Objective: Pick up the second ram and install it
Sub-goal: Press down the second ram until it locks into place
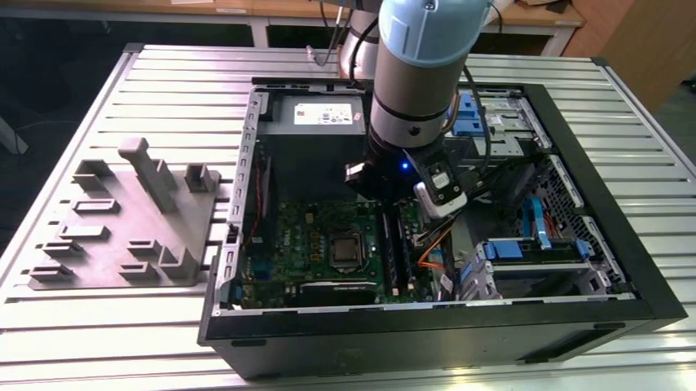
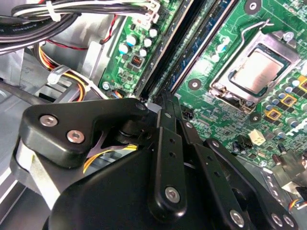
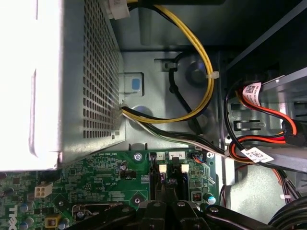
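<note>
My gripper [image 1: 384, 205] hangs inside the open computer case, low over the far end of the memory slots on the green motherboard [image 1: 315, 232]. In the second wrist view its black fingers [image 2: 164, 108] are drawn together to a point, so the gripper [image 2: 163, 99] looks shut with nothing visibly between the tips. Two long dark sticks [image 2: 169, 48] [image 2: 201, 40] lie side by side in the slots straight ahead of the tips. I cannot tell which is the second ram. The first wrist view shows the gripper [image 3: 168, 188] just short of the slots' white end latches [image 3: 163, 168].
The processor socket [image 2: 252, 72] sits beside the slots. Yellow and black cable bundles [image 3: 204, 72] and the perforated power supply [image 3: 72, 81] crowd the case's far end. Blue-clipped drive bays [image 1: 533, 248] stand at the exterior view's right. A grey moulded tray [image 1: 125, 220] lies left of the case.
</note>
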Controlling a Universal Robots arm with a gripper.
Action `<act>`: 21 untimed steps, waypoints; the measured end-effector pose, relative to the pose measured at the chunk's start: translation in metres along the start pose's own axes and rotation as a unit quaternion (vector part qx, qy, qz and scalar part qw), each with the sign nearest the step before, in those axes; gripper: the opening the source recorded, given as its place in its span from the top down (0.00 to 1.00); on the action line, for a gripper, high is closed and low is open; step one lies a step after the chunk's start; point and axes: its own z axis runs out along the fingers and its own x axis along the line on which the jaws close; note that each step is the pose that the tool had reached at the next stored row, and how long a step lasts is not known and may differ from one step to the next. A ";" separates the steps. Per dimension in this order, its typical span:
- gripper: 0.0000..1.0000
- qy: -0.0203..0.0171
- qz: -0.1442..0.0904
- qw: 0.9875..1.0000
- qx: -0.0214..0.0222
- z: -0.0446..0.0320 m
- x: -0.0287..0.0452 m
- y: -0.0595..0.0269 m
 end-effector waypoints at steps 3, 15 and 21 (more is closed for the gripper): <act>0.90 0.000 0.000 1.000 0.000 -0.0077 -0.0002 0.0007; 0.90 0.000 0.000 1.000 0.002 -0.0165 -0.0006 -0.0013; 0.90 0.000 0.000 1.000 0.003 -0.0178 -0.0012 -0.0143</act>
